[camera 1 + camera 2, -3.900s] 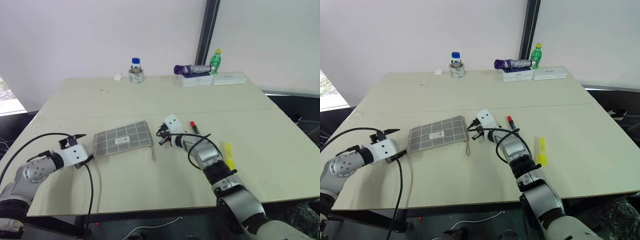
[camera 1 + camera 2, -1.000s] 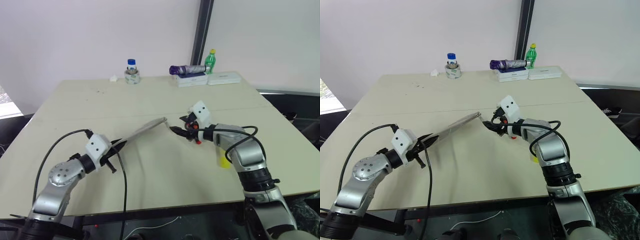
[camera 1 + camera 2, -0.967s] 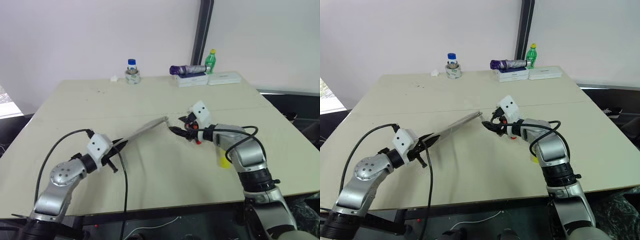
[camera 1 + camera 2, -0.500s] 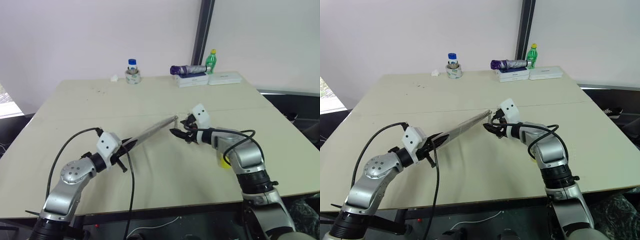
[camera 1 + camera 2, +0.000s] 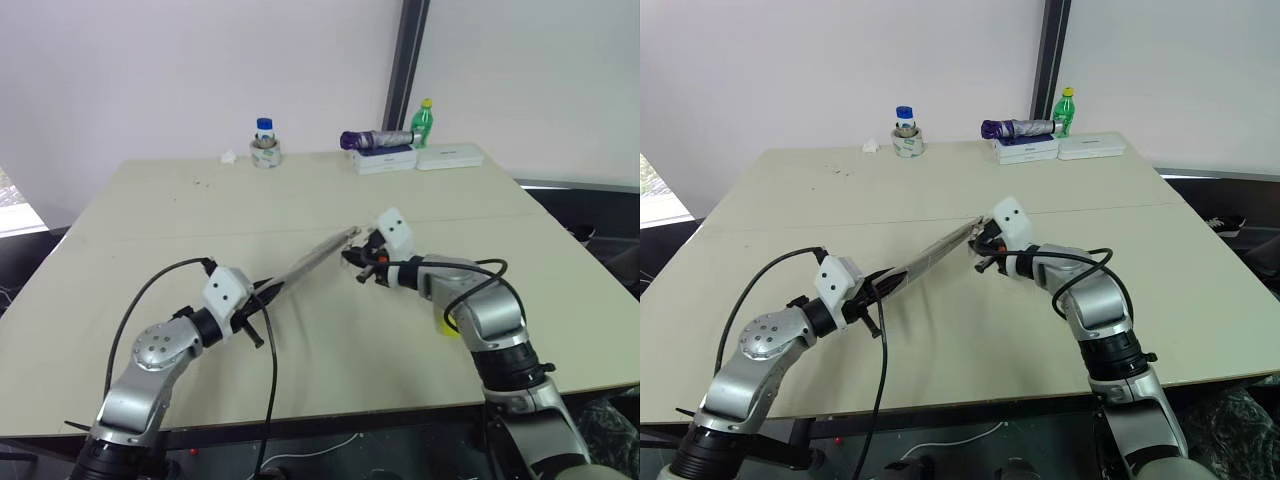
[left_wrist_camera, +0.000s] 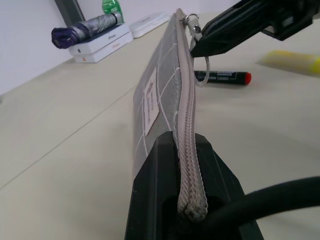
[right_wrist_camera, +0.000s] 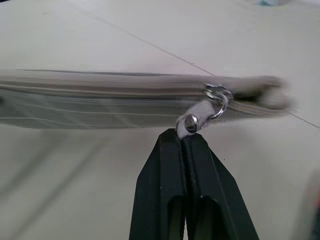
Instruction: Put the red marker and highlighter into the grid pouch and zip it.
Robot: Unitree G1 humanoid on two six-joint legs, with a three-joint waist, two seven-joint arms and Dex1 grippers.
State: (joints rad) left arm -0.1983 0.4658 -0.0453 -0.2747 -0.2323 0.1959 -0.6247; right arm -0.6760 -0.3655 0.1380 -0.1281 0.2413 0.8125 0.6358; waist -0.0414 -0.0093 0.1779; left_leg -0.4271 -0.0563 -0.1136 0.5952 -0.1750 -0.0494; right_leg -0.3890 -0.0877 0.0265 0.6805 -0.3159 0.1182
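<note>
Currently the grid pouch [image 5: 305,264] is held edge-up above the table [image 5: 150,215], its long axis running from the left gripper [image 5: 262,293], clamped on its near end, up toward the right gripper [image 7: 186,141]. That gripper's fingers are pressed together on the zipper pull [image 7: 194,119] at the far end. The red marker [image 6: 223,77] and the highlighter [image 6: 295,61] are lying on the table beyond, the marker just beside the far end.

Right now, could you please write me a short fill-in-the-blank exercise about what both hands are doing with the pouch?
1. The left hand holds the grid pouch ____ the table.
2. The right hand is shut on the zipper's pull ____.
3. The red marker lies on the ____.
4. The pouch's zipper is mostly ____.

Missing words: above; cord; table; closed
</note>
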